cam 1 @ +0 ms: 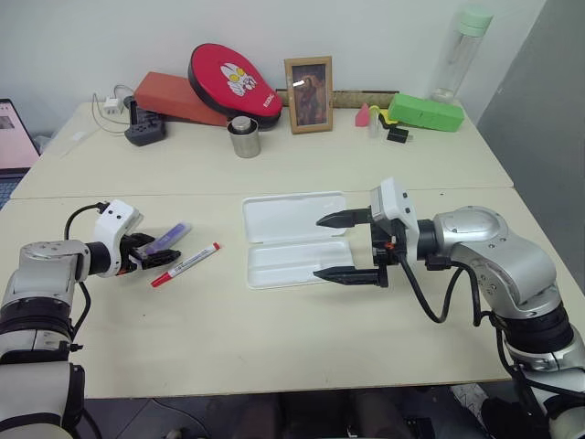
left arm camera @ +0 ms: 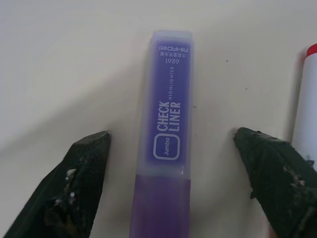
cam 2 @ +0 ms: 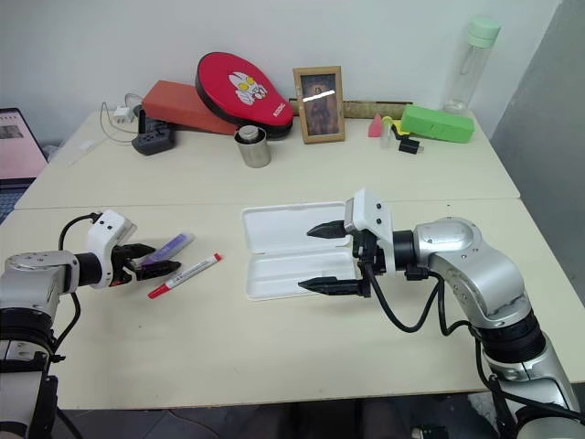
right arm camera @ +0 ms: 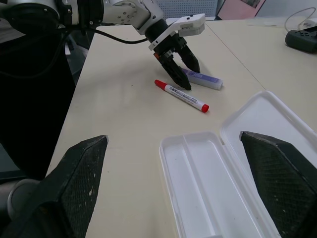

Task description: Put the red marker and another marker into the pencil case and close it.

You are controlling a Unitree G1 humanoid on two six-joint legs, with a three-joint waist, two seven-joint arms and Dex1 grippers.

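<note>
Purple marker [left arm camera: 166, 148] between spread left gripper [left arm camera: 173, 163] fingers, on table.

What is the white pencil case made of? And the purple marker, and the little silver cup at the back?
The pencil case looks like thin white plastic: smooth, slightly glossy, with a moulded tray and rounded corners. The purple marker seems plastic too: its cap is frosted and see-through, with white print on the purple barrel. The silver cup is probably metal, judging by its grey shine.
</note>
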